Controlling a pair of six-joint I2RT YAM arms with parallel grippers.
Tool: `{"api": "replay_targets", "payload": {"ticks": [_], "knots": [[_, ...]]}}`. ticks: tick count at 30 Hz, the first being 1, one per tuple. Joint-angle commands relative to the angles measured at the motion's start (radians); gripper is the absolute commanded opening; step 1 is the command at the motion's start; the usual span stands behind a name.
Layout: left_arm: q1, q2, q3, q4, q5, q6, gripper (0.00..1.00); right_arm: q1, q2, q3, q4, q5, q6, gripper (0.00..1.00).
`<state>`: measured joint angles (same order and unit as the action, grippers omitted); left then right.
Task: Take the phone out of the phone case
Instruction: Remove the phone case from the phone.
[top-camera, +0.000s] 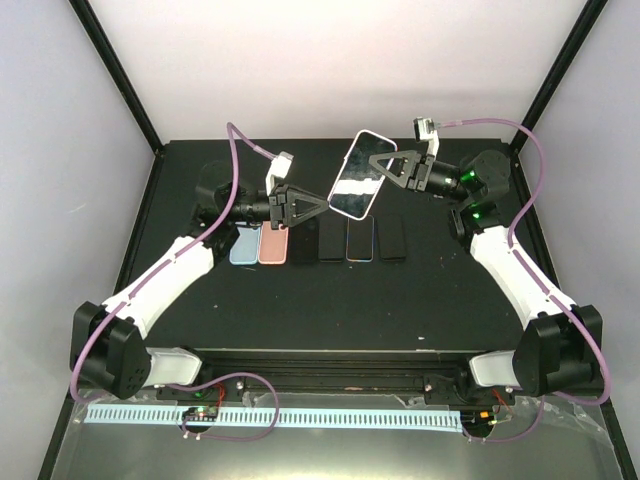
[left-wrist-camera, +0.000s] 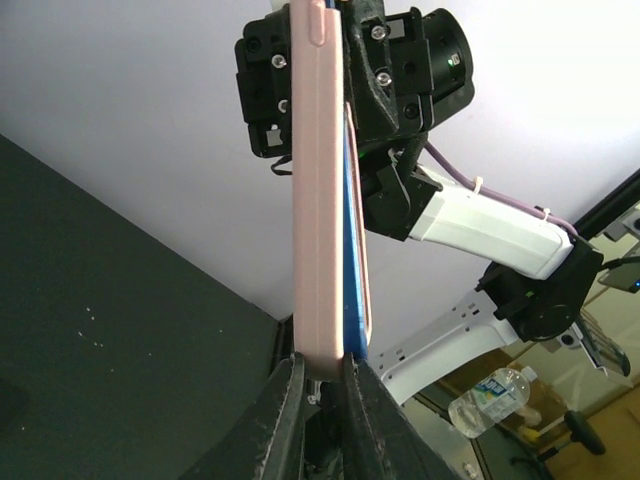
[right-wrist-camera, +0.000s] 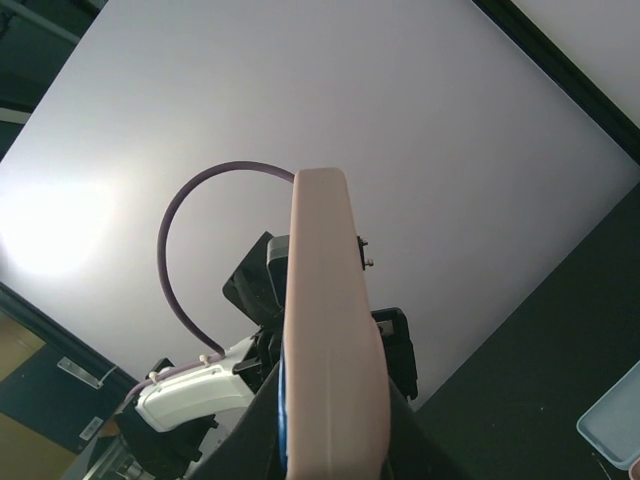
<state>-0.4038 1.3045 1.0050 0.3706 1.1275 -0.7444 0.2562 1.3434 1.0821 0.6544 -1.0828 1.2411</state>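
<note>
From the top camera, I have the phone case (top-camera: 371, 137) raised off the bench (top-camera: 300, 310), over its far half, with the phone (top-camera: 352, 190) seated in it. The right fingers (top-camera: 385, 165) hold it from the right, toward its far end, as the anchor. The left fingers (top-camera: 312, 208) meet its near-left corner, which I judge to be the purchase for peeling case from phone. A row of other handsets (top-camera: 331, 240) lies flat underneath. How deep either grip goes is lost here.

On the left wrist camera the phone case (left-wrist-camera: 318, 200) stands edge-on, with a blue strip of phone (left-wrist-camera: 352, 260) along one side. My left fingers (left-wrist-camera: 283, 420) are pinched narrow on its lower end.

On the right wrist camera the phone case (right-wrist-camera: 325, 330) blocks the middle. Only dark slivers of the right fingers (right-wrist-camera: 400, 440) show, clamped on it as far as I can judge. The screen is hidden.
</note>
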Motion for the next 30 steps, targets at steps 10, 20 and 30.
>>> {"api": "replay_targets", "payload": {"ticks": [10,20,30], "knots": [[0.024,0.046,-0.006,-0.003,-0.067,0.016,0.08,0.005,-0.052,-0.002,0.125,-0.036,0.093,0.01],[0.015,0.053,0.028,-0.085,-0.126,0.067,0.11,0.033,-0.054,-0.030,0.119,-0.037,0.076,0.01],[-0.006,0.074,0.074,-0.111,-0.127,0.088,0.15,0.073,-0.059,-0.031,0.067,-0.063,0.006,0.01]]}}
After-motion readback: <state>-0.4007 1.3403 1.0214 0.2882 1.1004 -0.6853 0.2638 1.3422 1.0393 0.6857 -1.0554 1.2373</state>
